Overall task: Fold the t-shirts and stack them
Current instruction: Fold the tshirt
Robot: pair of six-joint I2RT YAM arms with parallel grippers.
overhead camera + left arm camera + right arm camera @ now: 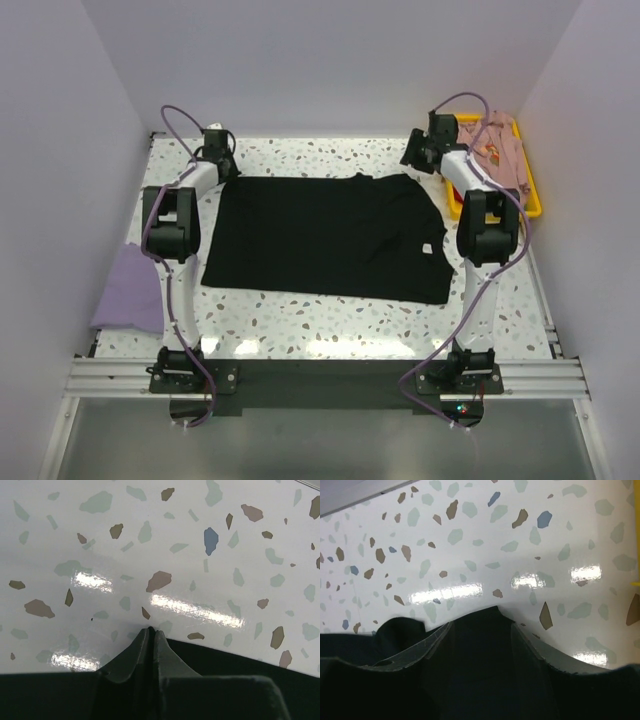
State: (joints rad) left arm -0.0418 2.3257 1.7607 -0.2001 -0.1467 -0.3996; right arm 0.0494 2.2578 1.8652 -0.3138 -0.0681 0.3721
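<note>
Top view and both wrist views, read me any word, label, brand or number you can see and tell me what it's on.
No text can be read in any view.
White label on the black t-shirt: too small to read.
Pink t-shirt in the yellow bin: small dark marks, too small to tell whether they are print.

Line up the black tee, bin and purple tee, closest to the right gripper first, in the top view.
1. black tee: its far corner is at the right gripper.
2. bin: just to the right.
3. purple tee: far left edge.
</note>
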